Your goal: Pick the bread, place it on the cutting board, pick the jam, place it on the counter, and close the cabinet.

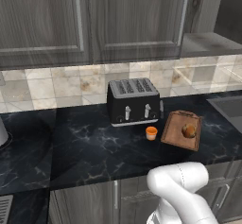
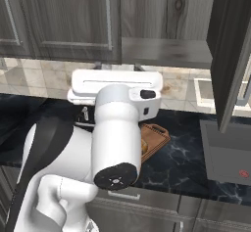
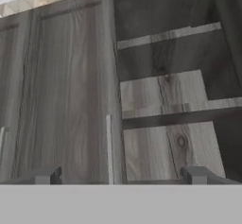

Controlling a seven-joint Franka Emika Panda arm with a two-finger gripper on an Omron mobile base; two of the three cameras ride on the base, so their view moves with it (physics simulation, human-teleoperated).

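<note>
Gripper [image 3: 121, 176] fingertips stand wide apart, empty, facing the open dark grey wood-grain cabinet [image 3: 165, 109]. Golden-brown bread [image 1: 188, 131] sits on the reddish cutting board [image 1: 175, 133], centre right. No legible writing.

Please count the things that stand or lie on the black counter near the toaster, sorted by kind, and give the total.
Black four-slot toaster: 1
Small orange jam jar: 1
Reddish-brown wooden cutting board: 1
Round golden-brown bread bun, lying on the board: 1
Total: 4
</note>
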